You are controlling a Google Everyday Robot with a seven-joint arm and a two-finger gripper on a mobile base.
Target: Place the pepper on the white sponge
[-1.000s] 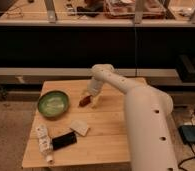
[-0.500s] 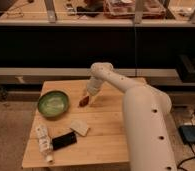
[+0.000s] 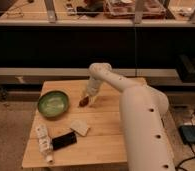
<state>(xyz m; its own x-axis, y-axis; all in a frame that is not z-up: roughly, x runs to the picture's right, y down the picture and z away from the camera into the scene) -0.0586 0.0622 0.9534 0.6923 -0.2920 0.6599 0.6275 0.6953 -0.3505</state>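
The small dark red pepper [image 3: 83, 102] lies on the wooden table [image 3: 106, 135], just right of the green bowl. My gripper [image 3: 87, 98] is right at the pepper, at the end of the white arm that reaches down from the right. The white sponge [image 3: 80, 127] lies flat on the table, in front of the pepper and apart from it.
A green bowl [image 3: 53, 103] stands at the table's left. A black rectangular block [image 3: 64, 140] and a white printed tube [image 3: 43, 141] lie at the front left, next to the sponge. Dark shelving runs behind the table. A blue device [image 3: 192, 134] lies on the floor at the right.
The gripper has stayed at the pepper with only a slight shift. The sponge, bowl, block and tube have not moved.
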